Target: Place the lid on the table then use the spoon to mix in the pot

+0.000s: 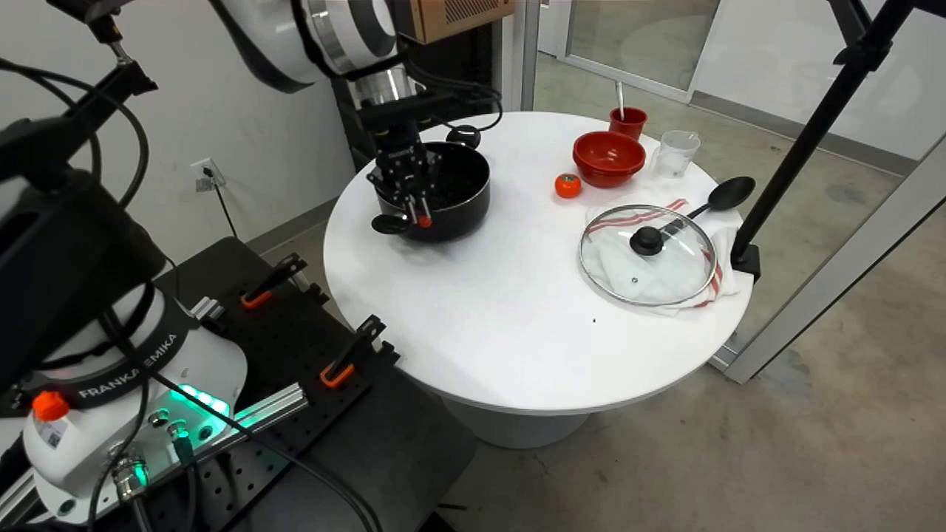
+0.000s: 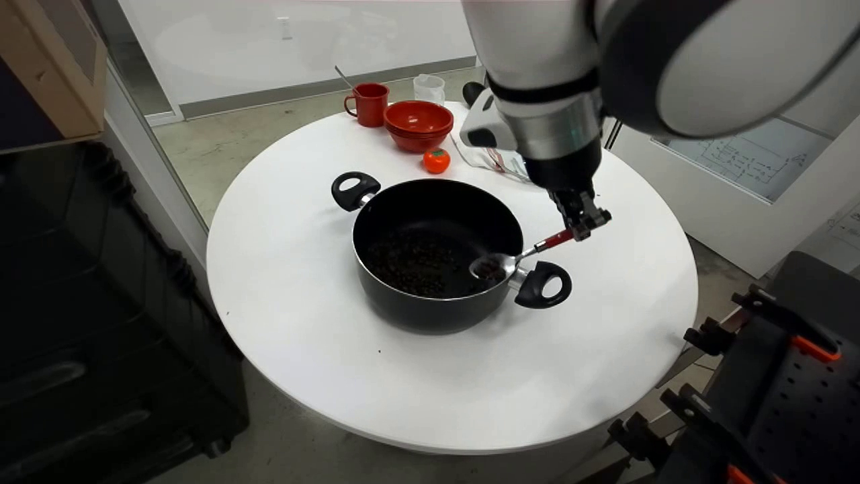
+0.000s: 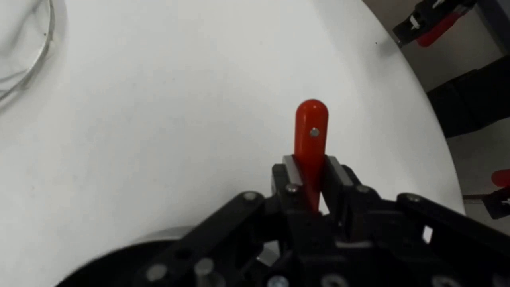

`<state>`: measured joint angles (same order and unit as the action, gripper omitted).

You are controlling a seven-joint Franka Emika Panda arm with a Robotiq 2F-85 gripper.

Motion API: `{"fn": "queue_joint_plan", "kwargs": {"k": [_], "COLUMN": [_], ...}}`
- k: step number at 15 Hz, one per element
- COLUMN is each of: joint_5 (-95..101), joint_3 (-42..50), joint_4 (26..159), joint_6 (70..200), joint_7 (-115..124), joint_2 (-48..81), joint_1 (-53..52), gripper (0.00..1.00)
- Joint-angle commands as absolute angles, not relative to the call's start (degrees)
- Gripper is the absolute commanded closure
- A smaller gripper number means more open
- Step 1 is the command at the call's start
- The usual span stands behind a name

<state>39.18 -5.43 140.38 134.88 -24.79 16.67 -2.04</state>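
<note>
Your fingers (image 3: 338, 174) clamp the spoon (image 2: 547, 243), its tip inside the pot (image 2: 430, 314) (lid (image 1: 647, 243) resting on a towel (image 1: 728, 273) on the table (image 1: 473, 318)), so you're likely mixing: next, lower and circle gently.

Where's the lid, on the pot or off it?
Off: the lid lies over a towel, apart from the uncovered pot.

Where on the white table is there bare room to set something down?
Free: the table between pot and lid, out to the edge facing the robot base; also between pot and the edge by the black cabinet. Crowded: tomato, red bowls, red mug and clear cup cluster near lid and towel; the gripper holds the spoon at the pot's rim.
</note>
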Motion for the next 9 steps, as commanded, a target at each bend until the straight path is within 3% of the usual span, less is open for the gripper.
{"fn": "queue_joint_plan", "kwargs": {"k": [1, 9], "joint_5": [45.91, 44.35], "joint_3": [-4.80, -5.24], "joint_4": [151.73, 152.01], "joint_6": [143.71, 144.37], "joint_7": [-15.69, -7.27], "joint_2": [10.35, 8.56], "joint_1": [-4.28, -5.11], "gripper": [0.95, 0.95]}}
